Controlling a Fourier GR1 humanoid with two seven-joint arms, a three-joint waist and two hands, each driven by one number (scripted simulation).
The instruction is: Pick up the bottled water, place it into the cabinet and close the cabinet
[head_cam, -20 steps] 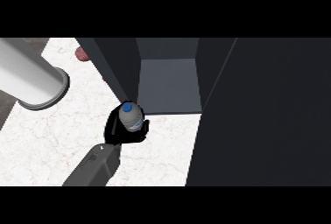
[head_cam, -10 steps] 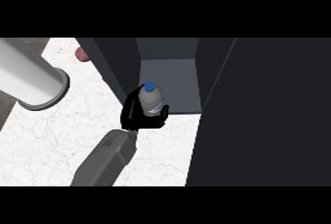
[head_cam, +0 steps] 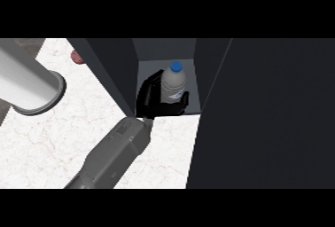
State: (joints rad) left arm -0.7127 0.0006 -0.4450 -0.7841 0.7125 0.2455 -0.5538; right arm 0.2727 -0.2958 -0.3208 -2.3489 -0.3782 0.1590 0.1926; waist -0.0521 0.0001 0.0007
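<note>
- Since half a second ago, my left hand (head_cam: 153, 103) has carried the bottled water (head_cam: 174, 83) further up the view. It has gone from the lip of the cabinet (head_cam: 108, 66) into its open compartment. The grey forearm has stretched in after it across the desk (head_cam: 59, 142).
- The bottle now shows over the compartment's pale floor, between the dark left wall and a broad dark panel (head_cam: 274, 115) that fills the right of the view.
- It stands nearly upright, blue cap (head_cam: 175, 66) uppermost and tipped slightly away from me. I cannot tell from here whether its base touches the floor.
- The black fingers (head_cam: 149, 85) are curled round the bottle's left side, and the thumb wraps its lower right. The bottle sits clamped between them, its lower part hidden by the hand and its cap and shoulders standing clear above.
- The wrist lies just at the cabinet's front edge, where the white marbled desk meets the compartment.
- At the left edge a thick pale grey cylinder (head_cam: 29, 84) slants across the desk, well apart from the bottle.
- A small reddish object (head_cam: 76, 56) shows beyond it, beside the cabinet's outer wall; it is too small to identify.
</note>
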